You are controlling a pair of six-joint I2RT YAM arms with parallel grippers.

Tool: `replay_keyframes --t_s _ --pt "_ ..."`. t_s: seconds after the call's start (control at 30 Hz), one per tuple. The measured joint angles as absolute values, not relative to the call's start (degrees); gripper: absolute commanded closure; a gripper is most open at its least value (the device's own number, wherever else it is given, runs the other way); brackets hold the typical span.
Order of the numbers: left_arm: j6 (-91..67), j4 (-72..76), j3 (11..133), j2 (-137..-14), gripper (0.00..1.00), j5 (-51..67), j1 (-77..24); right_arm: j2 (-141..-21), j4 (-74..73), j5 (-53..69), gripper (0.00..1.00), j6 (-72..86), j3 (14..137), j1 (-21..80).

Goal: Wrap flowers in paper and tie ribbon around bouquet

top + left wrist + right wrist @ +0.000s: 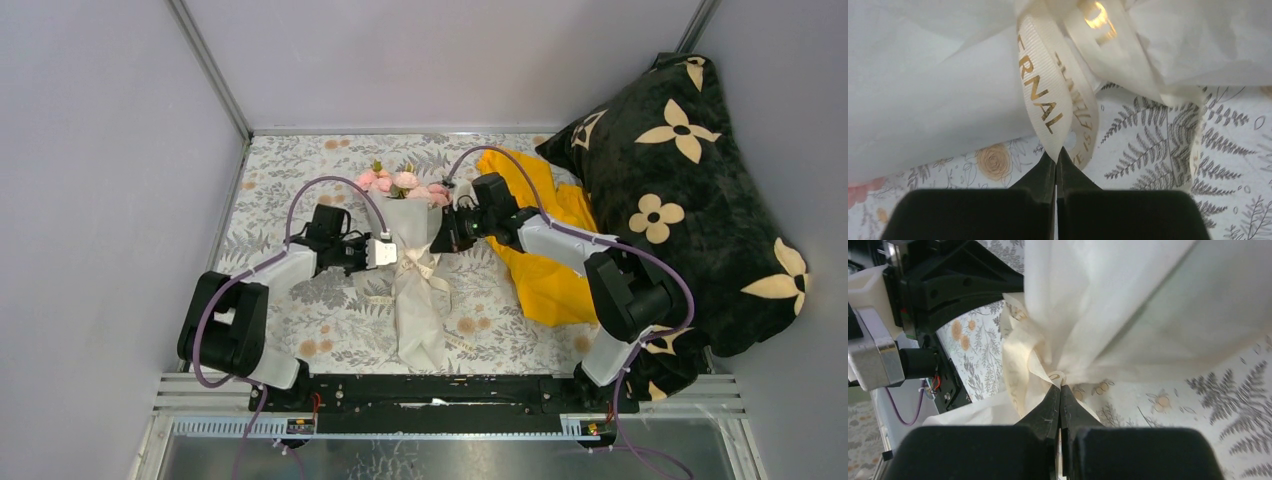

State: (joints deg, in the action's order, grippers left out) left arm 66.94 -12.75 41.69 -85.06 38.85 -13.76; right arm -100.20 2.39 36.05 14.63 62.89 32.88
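Note:
The bouquet lies in the middle of the table, with the pink flowers (pixel 400 183) at its far end and the white paper (pixel 420 320) flaring toward me. A cream ribbon (pixel 418 265) with gold lettering circles its narrow waist. My left gripper (pixel 392 252) comes in from the left and is shut on a loop of the ribbon (pixel 1040 95), pinched at the fingertips of the left gripper (pixel 1056 152). From the right, my right gripper (pixel 442 238) is shut on the ribbon (pixel 1018 370) where the paper (pixel 1108 305) gathers, right at the tip of the right gripper (pixel 1060 388).
A yellow garment (pixel 545 270) lies under the right arm. Behind it, a large black pillow (pixel 680 200) with cream flower shapes fills the right side. A floral tablecloth (pixel 290 180) covers the table, and grey walls close in on the left, back and right.

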Motion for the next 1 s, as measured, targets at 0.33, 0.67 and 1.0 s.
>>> replay_keyframes --t_s 0.33,0.67,1.0 --pt "77.5 -13.7 39.0 -83.5 1.0 32.2 -12.1 -93.4 -3.0 29.1 1.0 15.2 57.0 29.1" --pt "90.9 -15.7 36.3 -83.4 1.0 27.0 -6.8 -91.7 -7.1 26.1 1.0 17.9 47.1 24.0" --pt "98.4 -16.0 34.5 -82.3 1.0 27.4 -3.0 -90.9 -7.5 26.8 1.0 20.7 44.6 20.4"
